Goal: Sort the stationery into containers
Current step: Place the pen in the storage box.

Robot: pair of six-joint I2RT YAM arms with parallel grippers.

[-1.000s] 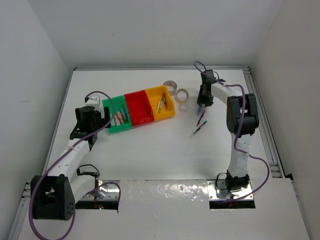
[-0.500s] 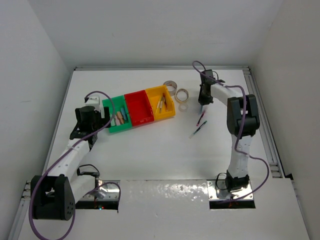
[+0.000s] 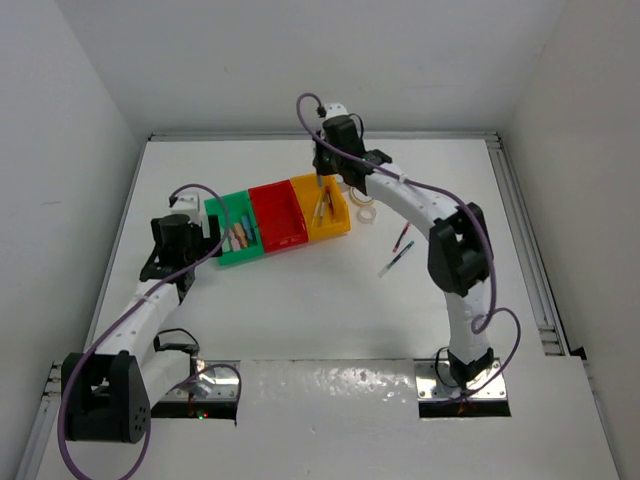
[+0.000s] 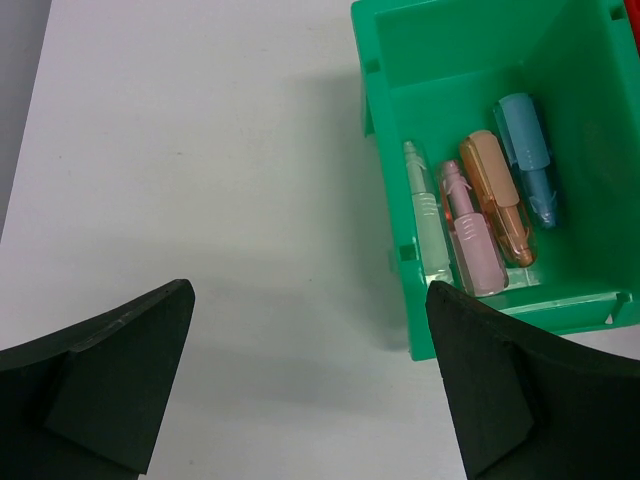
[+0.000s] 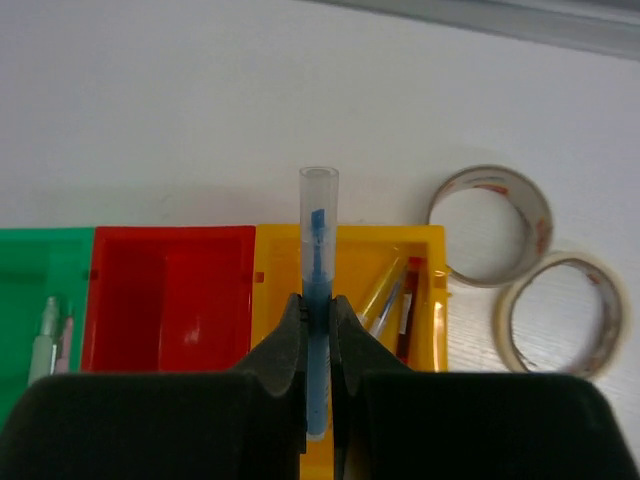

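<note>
My right gripper (image 5: 318,310) is shut on a blue pen (image 5: 318,240) and holds it over the yellow bin (image 5: 350,262), which holds pens (image 5: 395,295); in the top view it (image 3: 322,172) hangs above that bin (image 3: 342,222). The red bin (image 3: 277,215) holds nothing that I can see. The green bin (image 4: 590,60) holds several short pastel highlighters (image 4: 490,200). My left gripper (image 4: 310,390) is open over bare table left of the green bin (image 3: 222,205). Three tape rings (image 5: 490,225) (image 5: 562,315) lie right of the yellow bin. Two pens (image 3: 402,238) (image 3: 395,260) lie on the table.
The white table (image 3: 300,310) is walled on left, back and right. A metal rail (image 3: 530,250) runs along its right side. My right arm (image 3: 420,200) arches across the back right of the table, above the tape rings.
My right gripper has swung left from the pens at the right to above the yellow bin, carrying the blue pen. The left arm has not moved.
</note>
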